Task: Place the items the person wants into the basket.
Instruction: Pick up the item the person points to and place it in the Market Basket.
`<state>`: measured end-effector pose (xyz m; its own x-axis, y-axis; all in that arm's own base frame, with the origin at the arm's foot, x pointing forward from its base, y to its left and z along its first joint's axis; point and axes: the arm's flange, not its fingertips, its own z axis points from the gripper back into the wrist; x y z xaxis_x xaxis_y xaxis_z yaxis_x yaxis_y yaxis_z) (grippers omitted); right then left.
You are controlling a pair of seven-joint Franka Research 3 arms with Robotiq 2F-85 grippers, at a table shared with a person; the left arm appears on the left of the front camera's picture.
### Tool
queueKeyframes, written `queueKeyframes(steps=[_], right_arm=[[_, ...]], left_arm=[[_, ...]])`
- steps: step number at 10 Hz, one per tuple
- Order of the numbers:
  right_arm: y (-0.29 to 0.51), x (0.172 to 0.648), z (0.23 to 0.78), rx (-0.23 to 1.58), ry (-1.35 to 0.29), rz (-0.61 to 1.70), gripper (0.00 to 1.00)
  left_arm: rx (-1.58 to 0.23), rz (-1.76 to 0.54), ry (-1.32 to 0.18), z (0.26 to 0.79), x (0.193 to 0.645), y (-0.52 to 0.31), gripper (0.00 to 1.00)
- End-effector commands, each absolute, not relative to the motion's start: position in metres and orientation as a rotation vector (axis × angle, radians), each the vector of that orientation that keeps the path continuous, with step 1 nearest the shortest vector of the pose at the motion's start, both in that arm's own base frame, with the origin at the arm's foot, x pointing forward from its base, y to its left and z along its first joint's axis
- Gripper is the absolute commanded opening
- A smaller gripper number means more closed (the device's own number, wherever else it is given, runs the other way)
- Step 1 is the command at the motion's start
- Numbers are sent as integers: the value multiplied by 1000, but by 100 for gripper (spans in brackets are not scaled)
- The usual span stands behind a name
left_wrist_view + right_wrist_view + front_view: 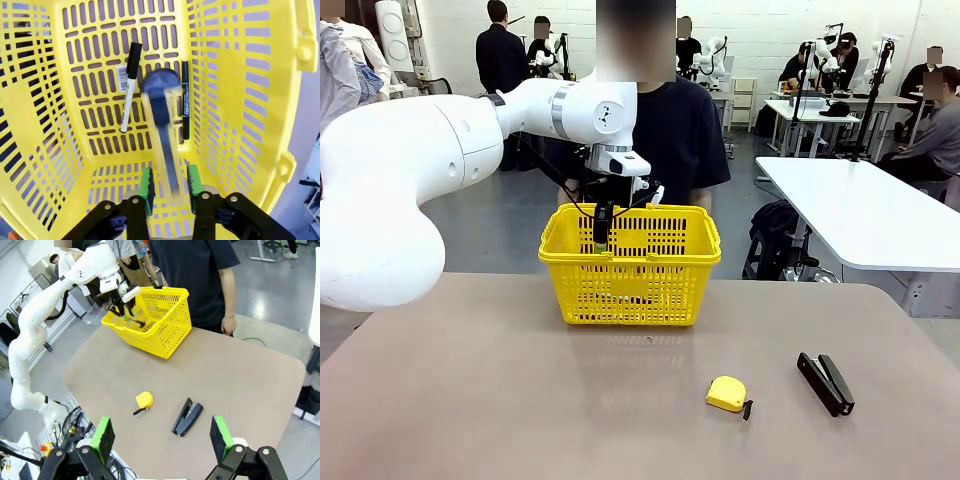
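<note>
My left gripper (pixel 603 235) reaches down into the yellow basket (pixel 552 250) at the table's far side. In the left wrist view its green pads (pixel 146 186) stand open, and a blurred yellow-and-black utility knife (pixel 162 115) drops free between them. On the basket (pixel 240 100) floor lie a black-and-white marker (pixel 129 95) and a thin black pen (pixel 185 100). The person (pixel 680 130) in a black T-shirt stands right behind the basket. My right gripper (pixel 161 440) hangs open and empty high above the table's near side.
A small yellow tape measure (pixel 726 393) and a black stapler (pixel 825 383) lie on the brown table at the front right. A white table (pixel 860 210) stands beyond the right edge.
</note>
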<state>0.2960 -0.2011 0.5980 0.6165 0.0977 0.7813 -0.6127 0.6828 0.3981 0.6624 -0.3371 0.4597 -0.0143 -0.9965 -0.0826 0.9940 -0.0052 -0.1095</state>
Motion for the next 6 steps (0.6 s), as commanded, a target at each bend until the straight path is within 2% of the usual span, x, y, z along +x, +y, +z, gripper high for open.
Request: queueKeyframes(steps=[1,6], right_arm=[[-202,298,597,730,-835,465,100],[-202,298,597,730,-835,465,100]], left_arm=[[-9,-1559,164,477,689,-352,100],[-19,-1561,170,478,688,-352,100]])
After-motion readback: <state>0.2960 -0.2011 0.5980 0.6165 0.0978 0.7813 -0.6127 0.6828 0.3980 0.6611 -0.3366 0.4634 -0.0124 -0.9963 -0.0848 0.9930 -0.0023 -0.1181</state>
